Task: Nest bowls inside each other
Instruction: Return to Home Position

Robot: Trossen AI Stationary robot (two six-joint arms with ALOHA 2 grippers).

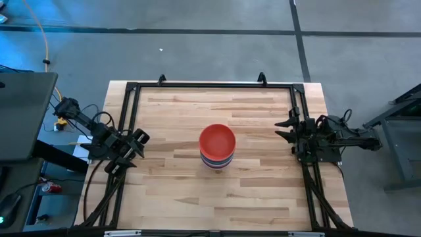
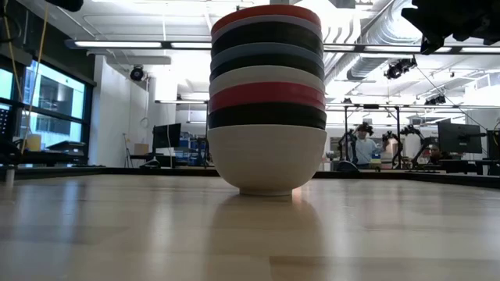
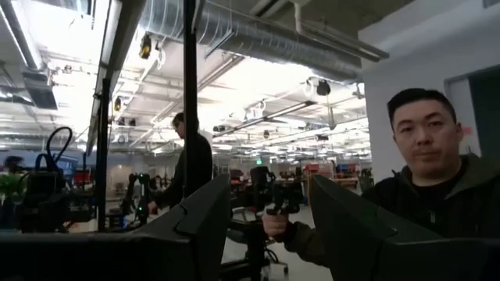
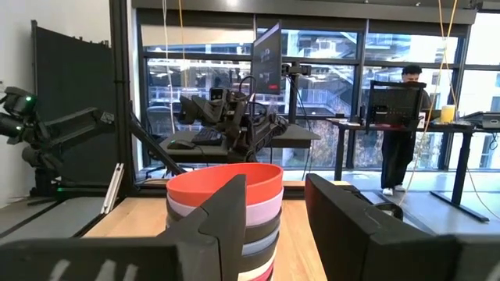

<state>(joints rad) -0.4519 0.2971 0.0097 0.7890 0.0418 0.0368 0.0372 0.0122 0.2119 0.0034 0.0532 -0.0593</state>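
Observation:
Several bowls sit nested in one stack [image 1: 217,146] on the middle of the table, standing on the bottom white bowl's foot [image 2: 267,187]. The top bowl is red [image 4: 226,178], and below it show lavender, black, blue, white and magenta rims. My left gripper [image 1: 135,149] hangs open near the table's left edge, left of the stack, and its wrist view faces the room [image 3: 269,226]. My right gripper [image 1: 283,129] is open near the right edge, pointing at the stack from a distance [image 4: 277,211]. Neither touches a bowl.
A black metal frame [image 1: 210,84] runs along the table's far, left and right edges. Bare wood lies all around the stack [image 2: 117,226]. People stand and sit in the room beyond the table [image 3: 426,179].

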